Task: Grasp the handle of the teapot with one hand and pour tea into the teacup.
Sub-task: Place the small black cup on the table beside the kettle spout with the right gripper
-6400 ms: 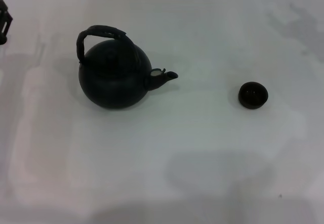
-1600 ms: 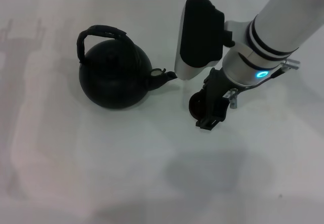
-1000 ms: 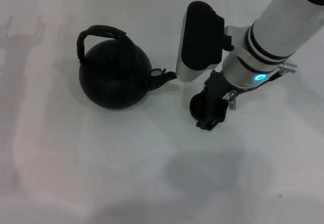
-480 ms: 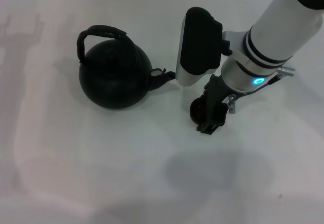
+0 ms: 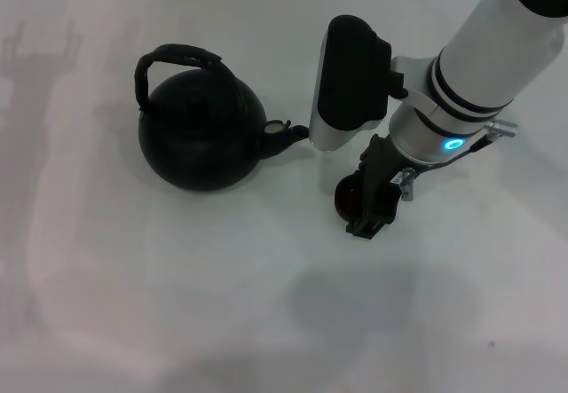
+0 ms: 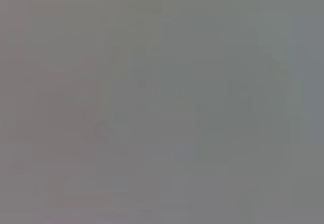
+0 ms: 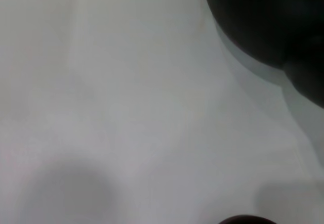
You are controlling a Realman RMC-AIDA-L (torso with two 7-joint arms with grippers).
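A white table (image 5: 177,304) holds a large round black teapot (image 5: 201,131), its arched handle (image 5: 174,58) untouched and its spout pointing toward the right gripper (image 5: 371,205). That gripper's black fingers are lowered around the small dark teacup (image 5: 347,198), apparently clasping it. The left gripper is out of view

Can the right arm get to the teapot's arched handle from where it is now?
Probably not straight away: the right gripper sits down at the small dark teacup, with the round black teapot's body between it and the arched wrapped handle.
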